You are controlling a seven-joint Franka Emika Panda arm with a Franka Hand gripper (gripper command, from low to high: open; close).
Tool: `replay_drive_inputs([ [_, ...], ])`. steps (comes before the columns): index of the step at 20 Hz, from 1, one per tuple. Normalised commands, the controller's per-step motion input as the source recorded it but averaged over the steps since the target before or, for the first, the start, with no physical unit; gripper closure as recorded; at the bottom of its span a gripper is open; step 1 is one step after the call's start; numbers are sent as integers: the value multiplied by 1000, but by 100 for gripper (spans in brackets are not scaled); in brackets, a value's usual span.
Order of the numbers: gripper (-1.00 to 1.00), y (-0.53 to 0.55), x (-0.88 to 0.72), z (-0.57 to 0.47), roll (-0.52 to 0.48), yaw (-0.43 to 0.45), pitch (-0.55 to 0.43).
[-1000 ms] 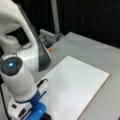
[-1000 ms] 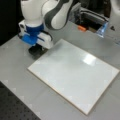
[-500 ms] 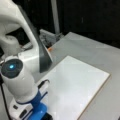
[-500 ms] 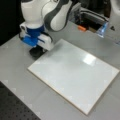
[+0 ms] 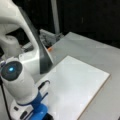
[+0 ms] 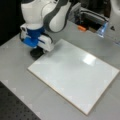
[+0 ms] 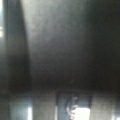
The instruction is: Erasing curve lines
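Note:
The white board lies flat on the grey table, and in both front views its face looks blank, with no curve lines to be seen. In the wrist view a dark mass fills most of the picture, and a small dark squiggle shows on a pale patch at the bottom. My gripper points down at the board's left corner, shut on a black block eraser that sits at the board's edge.
A small orange object lies on the table behind the board. A dark box and a blue translucent piece stand at the back right. A grey pole rises at the back.
The gripper with the eraser has barely moved, staying near the board's left corner. The board has not moved.

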Motion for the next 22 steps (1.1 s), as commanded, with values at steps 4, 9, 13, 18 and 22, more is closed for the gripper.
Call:
replay_drive_inputs([
  [4, -100, -187, 175, 7, 191, 33, -7],
  [9, -100, -191, 183, 45, 182, 28, -5],
  [13, -100, -187, 170, 102, 171, 22, 16],
  [18, -100, -180, 68, 276, 129, -1, 82],
  [22, -100, -104, -76, 481, 60, -24, 171],
])
